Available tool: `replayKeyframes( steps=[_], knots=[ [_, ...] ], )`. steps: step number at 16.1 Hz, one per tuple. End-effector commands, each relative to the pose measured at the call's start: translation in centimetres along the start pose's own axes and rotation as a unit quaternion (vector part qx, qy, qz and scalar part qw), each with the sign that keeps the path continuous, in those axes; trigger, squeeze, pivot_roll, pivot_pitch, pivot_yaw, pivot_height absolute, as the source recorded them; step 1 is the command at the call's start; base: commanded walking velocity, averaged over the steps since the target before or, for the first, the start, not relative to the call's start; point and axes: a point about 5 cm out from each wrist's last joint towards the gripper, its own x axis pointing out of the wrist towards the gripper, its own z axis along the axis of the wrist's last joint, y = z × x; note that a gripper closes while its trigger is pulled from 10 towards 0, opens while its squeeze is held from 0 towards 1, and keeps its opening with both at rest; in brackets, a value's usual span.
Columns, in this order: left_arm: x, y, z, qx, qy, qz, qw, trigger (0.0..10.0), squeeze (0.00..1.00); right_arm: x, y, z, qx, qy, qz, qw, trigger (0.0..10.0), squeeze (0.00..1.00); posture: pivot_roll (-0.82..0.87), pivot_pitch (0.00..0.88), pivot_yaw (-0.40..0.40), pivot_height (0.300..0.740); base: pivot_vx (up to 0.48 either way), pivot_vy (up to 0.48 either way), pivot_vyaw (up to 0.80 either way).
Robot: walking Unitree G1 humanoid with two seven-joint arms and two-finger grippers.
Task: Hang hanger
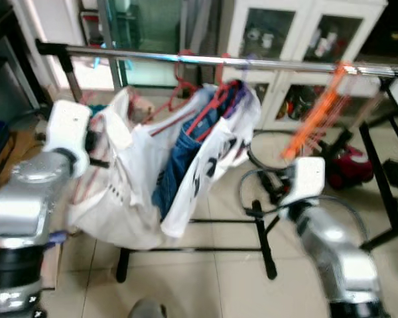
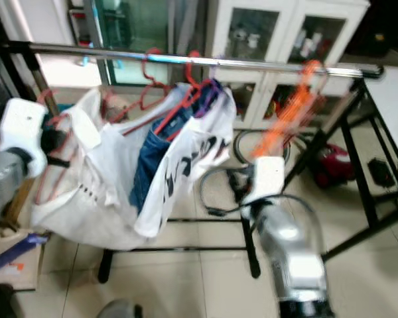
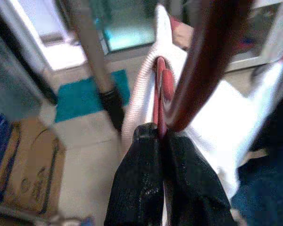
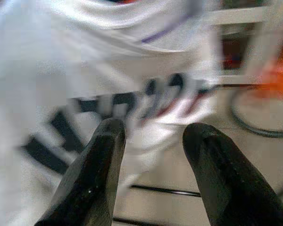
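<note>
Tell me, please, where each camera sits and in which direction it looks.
Left eye view: on the head, looking forward and down at the clothes rail; both silver arms show.
Right eye view: same head, same scene.
Left wrist view: along the left claw, shut on a red hanger.
Right wrist view: along the open right claw toward the white shirt.
Shared: the shirt shows in all views but the left wrist view.

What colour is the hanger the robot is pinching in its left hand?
Red. The hanger shows best in the left wrist view, pinched in the left gripper.

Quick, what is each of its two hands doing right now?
Left tool: closed on a red hanger.
Right tool: open, holding nothing, facing a white shirt.
</note>
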Motion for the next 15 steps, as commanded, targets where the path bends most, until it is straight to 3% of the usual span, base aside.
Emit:
replayKeyframes(
  steps=[1, 3, 5, 7, 10, 15],
  knots=[
    [-0.6, -0.5, 0.6, -0.003, -0.005, -0.025, 1.000, 10.0, 0.00, -0.6, -1.1, 0.1, -0.007, 0.006, -0.018, 1.000, 10.0, 0.00, 0.11, 0.059, -0.064, 0.740, 0.255, 0.000, 0.00],
    [-1.9, -1.7, -0.2, -0.012, 0.034, -0.101, 0.994, 10.0, 0.00, -0.9, -1.5, 0.1, -0.010, 0.015, -0.024, 1.000, 10.0, 0.00, 0.10, 0.063, -0.063, 0.740, 0.000, 0.000, 0.00],
    [-3.7, -2.8, -0.7, 0.023, 0.057, -0.169, 0.984, 10.0, 0.00, -1.1, -1.6, 0.1, -0.008, 0.020, -0.026, 0.999, 10.0, 0.00, 0.11, 0.067, -0.070, 0.740, 0.000, 0.000, 0.00],
    [-3.3, -1.1, 0.3, 0.025, 0.036, -0.122, 0.992, 10.0, 0.00, -1.0, -1.6, 0.1, -0.011, 0.028, -0.022, 0.999, 10.0, 0.00, 0.11, 0.068, -0.078, 0.740, 0.000, 0.000, 0.00],
    [-2.6, 0.5, 1.7, 0.038, 0.029, -0.099, 0.994, 10.0, 0.00, -0.9, -1.8, 0.4, -0.014, 0.028, -0.032, 0.999, 10.0, 0.00, 0.12, 0.071, -0.081, 0.740, 0.000, 0.000, 0.00],
    [0.2, 1.3, 3.5, -0.005, -0.009, -0.033, 0.999, 10.0, 0.00, -0.8, -2.9, 0.2, -0.021, 0.035, -0.073, 0.996, 10.0, 0.00, 0.11, 0.074, -0.081, 0.740, 0.000, 0.000, 0.00]
  ],
)
